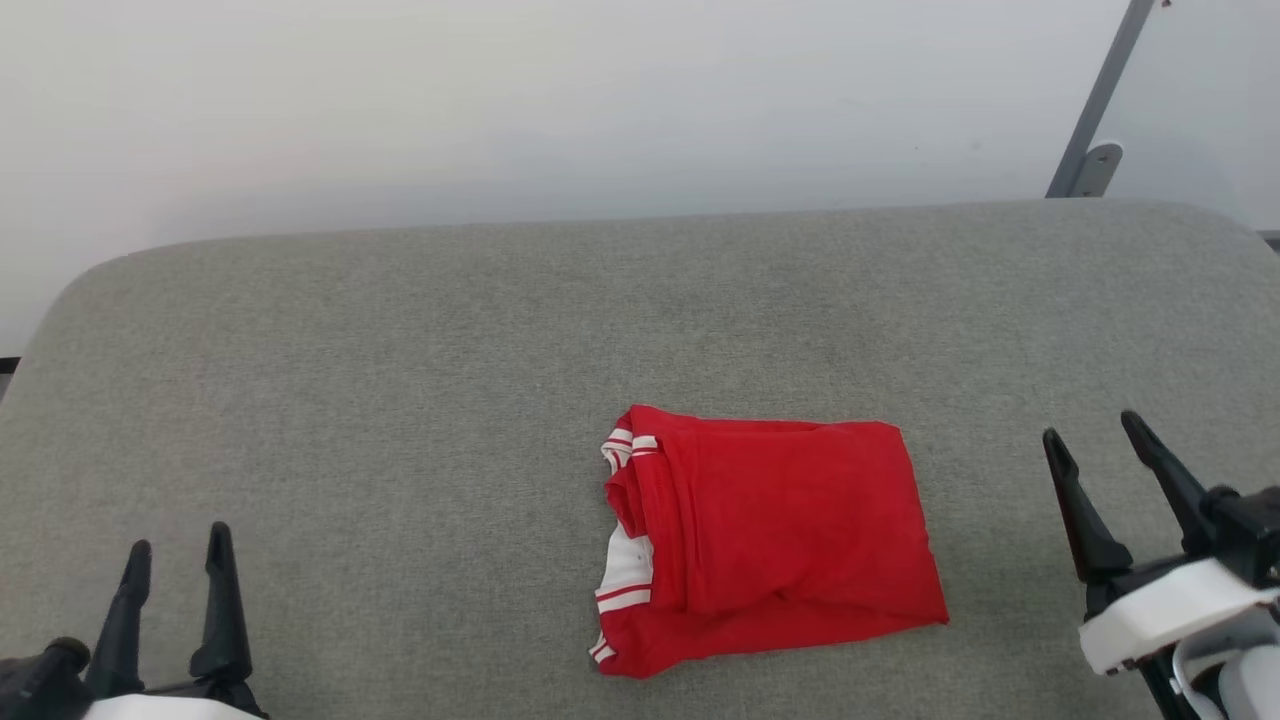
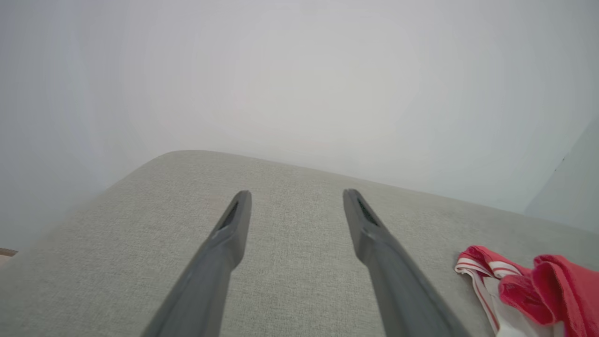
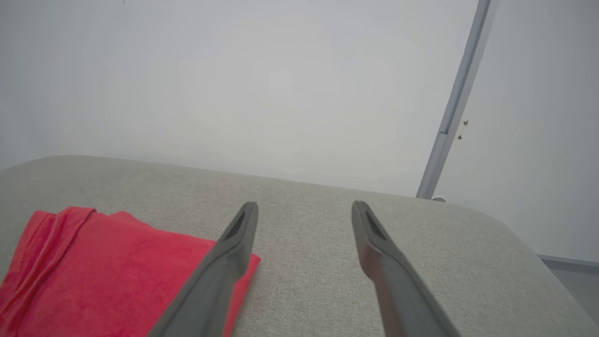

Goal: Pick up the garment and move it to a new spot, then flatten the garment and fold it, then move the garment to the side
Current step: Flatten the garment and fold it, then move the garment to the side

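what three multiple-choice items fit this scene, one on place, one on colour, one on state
1. Where is the garment?
A. on the grey cushion, between the left gripper and right gripper
B. hanging off the far edge
C. on the floor

2. What colour are its sleeve ends?
A. blue
B. white with red stripes
C. black

3. How do the grippers stand?
A. both shut
B. right shut on cloth
C. both open, empty

Answers:
1 A: it lies folded on the cushion, apart from both grippers.
2 B: white bands with red stripes show at its left edge.
3 C: each pair of fingers is spread with nothing between.
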Controlling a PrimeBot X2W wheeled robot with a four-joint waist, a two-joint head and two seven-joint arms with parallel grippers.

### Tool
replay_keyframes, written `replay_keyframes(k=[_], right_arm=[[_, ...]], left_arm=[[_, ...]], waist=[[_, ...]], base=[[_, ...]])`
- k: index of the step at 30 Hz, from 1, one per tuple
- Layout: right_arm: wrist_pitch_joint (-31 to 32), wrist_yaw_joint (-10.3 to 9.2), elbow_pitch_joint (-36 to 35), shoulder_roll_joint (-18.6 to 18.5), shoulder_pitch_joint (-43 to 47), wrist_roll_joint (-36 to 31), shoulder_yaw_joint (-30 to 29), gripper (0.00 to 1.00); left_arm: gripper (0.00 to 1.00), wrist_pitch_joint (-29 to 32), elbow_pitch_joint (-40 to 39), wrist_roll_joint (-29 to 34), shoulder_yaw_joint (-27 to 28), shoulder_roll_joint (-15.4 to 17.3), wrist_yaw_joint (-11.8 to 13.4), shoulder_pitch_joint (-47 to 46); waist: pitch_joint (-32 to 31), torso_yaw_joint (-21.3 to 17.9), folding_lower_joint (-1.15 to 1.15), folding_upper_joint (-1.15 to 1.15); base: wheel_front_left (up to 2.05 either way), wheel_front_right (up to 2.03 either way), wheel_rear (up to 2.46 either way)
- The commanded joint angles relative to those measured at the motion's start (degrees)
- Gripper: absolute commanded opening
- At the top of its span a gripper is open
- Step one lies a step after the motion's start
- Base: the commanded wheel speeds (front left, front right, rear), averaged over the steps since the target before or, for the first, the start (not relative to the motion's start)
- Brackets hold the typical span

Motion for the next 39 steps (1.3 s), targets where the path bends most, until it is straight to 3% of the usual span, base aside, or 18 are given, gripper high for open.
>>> replay_keyframes(k=[1,22,34,39], right_arm=[[-0.25,-0.02,-0.79,0.8,1.33,-1.24,-1.17,1.0],[-0.24,-0.02,-2.85,4.15,6.32,-3.25,-6.15,1.0],[-0.24,-0.02,-0.76,3.1,5.11,-0.97,-3.04,1.0],[1.13,-0.02,2.33,0.36,2.55,1.96,1.27,1.0]], left_arm=[[1.0,-0.28,-0.34,0.53,0.54,0.11,-0.15,1.06],[1.0,-0.28,-0.33,0.0,0.85,-0.3,-0.16,2.86],[1.0,-0.28,-0.23,0.2,1.16,-1.13,-0.16,2.75],[1.0,-0.28,-0.45,0.0,0.86,-1.47,-0.15,3.03]], waist=[[-0.19,0.41,0.0,0.0],[-0.94,3.02,0.0,0.0],[-0.6,4.08,0.0,0.0],[-0.14,4.76,0.0,0.0]], base=[[0.0,0.0,0.0],[0.0,0.0,0.0],[0.0,0.0,0.0],[0.0,0.0,0.0]])
